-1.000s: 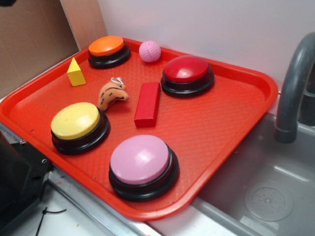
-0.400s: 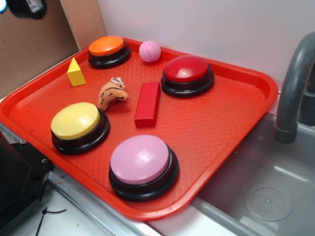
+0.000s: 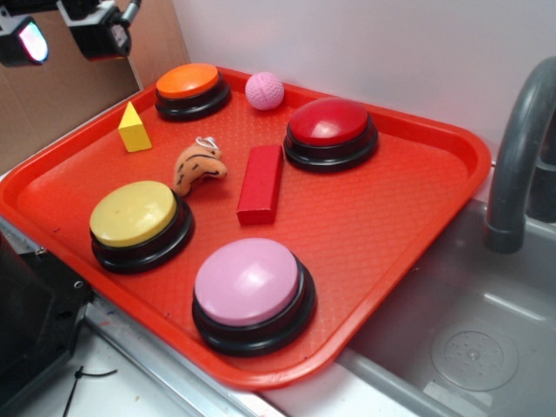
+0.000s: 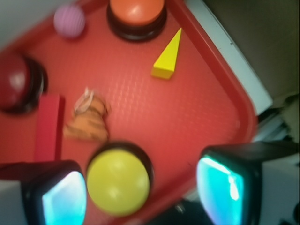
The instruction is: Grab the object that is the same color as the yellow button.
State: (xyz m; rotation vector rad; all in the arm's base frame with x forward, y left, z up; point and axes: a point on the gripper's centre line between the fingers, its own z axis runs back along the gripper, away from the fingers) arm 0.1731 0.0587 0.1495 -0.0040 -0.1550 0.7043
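The yellow pyramid block (image 3: 134, 129) lies on its side, untouched, at the far left of the red tray (image 3: 408, 217), just near-left of the orange button (image 3: 191, 89) and well apart from everything else. What has changed is above it: a second ago no arm was in the exterior view, and now the gripper (image 3: 62, 33) has come in at the top-left corner, high over the tray's left edge. Its fingers (image 4: 225, 187) are spread wide, nothing between them, and in the wrist view the pyramid lies ahead of them, toward the top of the picture. I judge this the opening approach; the descent has begun but the grasp has not, and the pointed, sloping sides may be slippery to pinch.

Counting near to far: four buttons in all — one pink button (image 3: 252, 294), one yellow button (image 3: 139, 223), one dark red button (image 3: 331, 130), and the orange one. Between them lie one tan striped curved toy (image 3: 198, 165) and one red rectangular block (image 3: 261, 182). At the far edge sits one pink ball (image 3: 264, 90). One pyramid, one gripper.
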